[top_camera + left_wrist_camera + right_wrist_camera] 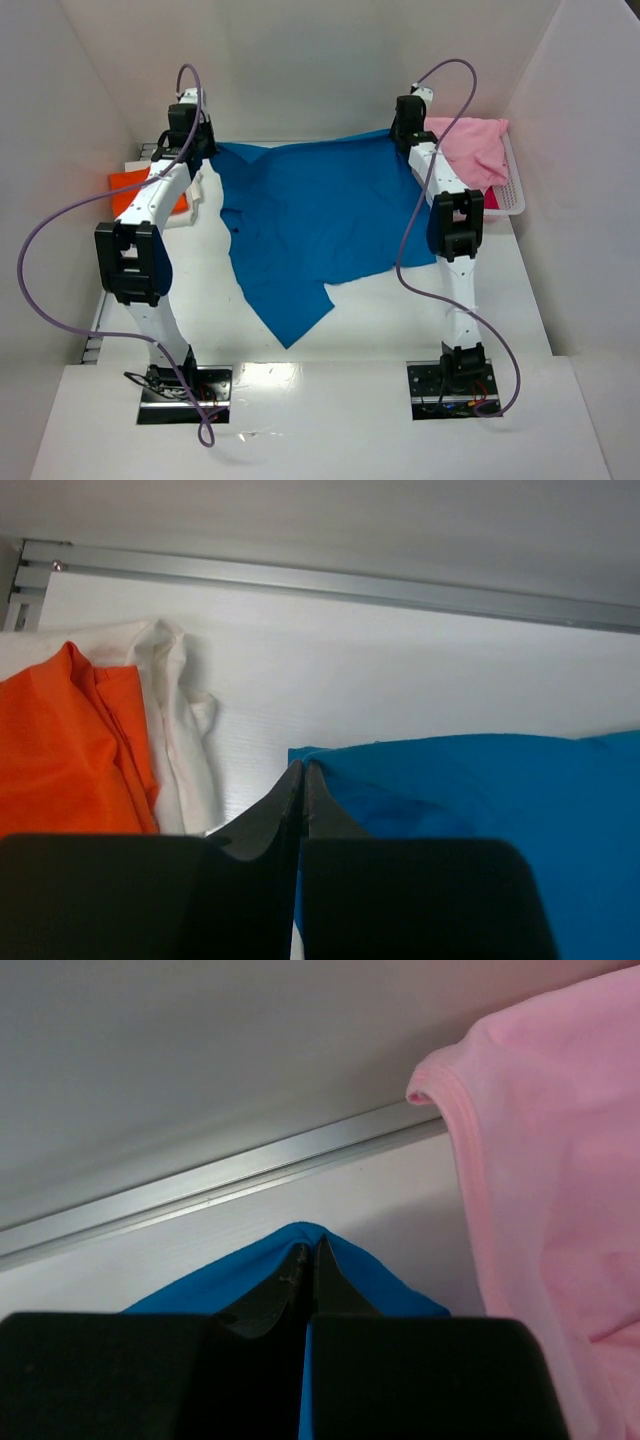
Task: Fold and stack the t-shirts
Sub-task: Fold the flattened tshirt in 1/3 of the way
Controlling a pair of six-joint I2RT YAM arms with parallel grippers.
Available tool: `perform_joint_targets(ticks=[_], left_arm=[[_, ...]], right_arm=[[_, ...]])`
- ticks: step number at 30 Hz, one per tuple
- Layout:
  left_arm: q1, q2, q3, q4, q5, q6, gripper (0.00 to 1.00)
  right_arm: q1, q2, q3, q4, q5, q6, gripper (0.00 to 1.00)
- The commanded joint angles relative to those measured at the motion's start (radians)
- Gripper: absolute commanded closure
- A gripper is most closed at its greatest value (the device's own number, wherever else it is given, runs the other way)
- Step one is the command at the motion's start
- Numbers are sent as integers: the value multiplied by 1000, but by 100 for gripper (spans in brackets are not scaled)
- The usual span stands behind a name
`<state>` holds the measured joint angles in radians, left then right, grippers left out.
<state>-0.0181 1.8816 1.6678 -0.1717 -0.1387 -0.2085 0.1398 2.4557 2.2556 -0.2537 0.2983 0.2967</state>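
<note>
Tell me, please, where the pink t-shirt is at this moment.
In the top view the pink t-shirt lies at the far right, heaped in the white basket, just right of the right gripper pinching the blue t-shirt.

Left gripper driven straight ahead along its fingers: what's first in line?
Shut on the blue tee's corner, the left gripper points over table at the back wall above the aluminium rail; probably that first, unless its tilt meets the table sooner. Off the line, to its left: orange tee and white cloth.
</note>
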Motion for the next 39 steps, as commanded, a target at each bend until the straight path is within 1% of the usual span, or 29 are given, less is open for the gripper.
perform_joint_targets(ticks=[1,6,11,12,15,19,23,25,31,36,39], left_arm=[[9,-44,-16,40,-20,26,100],[9,-44,-27,6,58,24,100],[9,-78,-117,-25,170,-2,100],[-8,-90,-131,-39,181,-2,100],[-50,-113,-156,-72,183,18,100],[-141,-152,-209,-107,205,18,100],[-219,-167,-241,-130,191,-5,100],[-241,-167,-273,-135,191,-30,100],[-256,-167,-341,-135,172,-88,100],[-256,-188,-394,-146,127,-106,100],[-256,-188,-404,-158,126,-106,100]], right_arm=[[-9,27,71,-10,-7,-16,100],[-9,46,81,-12,-16,-45,100],[-9,37,54,-29,-16,-56,100],[-9,27,44,-29,-16,-56,100],[-9,7,9,-29,8,-65,100],[-9,-6,-43,-18,47,-65,100],[-9,-2,-38,-18,53,-74,100],[-16,10,-13,-18,53,-74,100],[-28,31,6,-29,62,-74,100],[-37,42,23,-37,62,-85,100],[-37,51,45,-38,62,-85,100]])
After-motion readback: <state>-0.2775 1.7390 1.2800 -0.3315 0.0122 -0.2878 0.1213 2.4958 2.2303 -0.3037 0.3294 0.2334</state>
